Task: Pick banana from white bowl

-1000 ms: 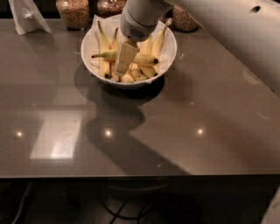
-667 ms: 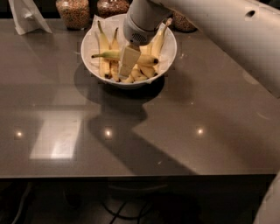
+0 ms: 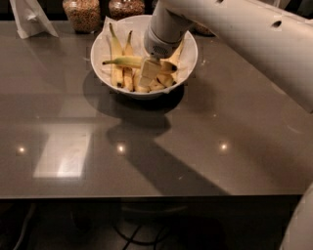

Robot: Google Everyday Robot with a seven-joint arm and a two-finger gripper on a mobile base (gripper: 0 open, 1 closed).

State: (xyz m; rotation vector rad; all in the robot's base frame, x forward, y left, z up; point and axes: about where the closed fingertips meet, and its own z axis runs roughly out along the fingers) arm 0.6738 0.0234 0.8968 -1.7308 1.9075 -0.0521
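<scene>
The white bowl (image 3: pixel 105 63) stands at the back middle of the dark table and holds several bananas. The banana (image 3: pixel 122 61) lies crosswise on top of the others, with its greenish stem pointing left and its black tip to the right. My gripper (image 3: pixel 149 68) reaches down into the bowl from the upper right. A pale finger (image 3: pixel 148 73) sits in front of the banana's middle, and the gripper is closing around the banana but still open. A bunch of shorter bananas (image 3: pixel 117 73) lies upright in the bowl's left half. The arm hides the bowl's far right rim.
Two glass jars (image 3: pixel 82 12) (image 3: pixel 126 7) with brown contents stand behind the bowl. A white folded paper (image 3: pixel 30 17) stands at the back left. The table's front edge (image 3: pixel 146 195) runs across the lower part of the view. My white arm fills the upper right.
The gripper has shifted slightly right and toward the front within the bowl, staying at the banana's middle. The bowl and the other bananas have not moved.
</scene>
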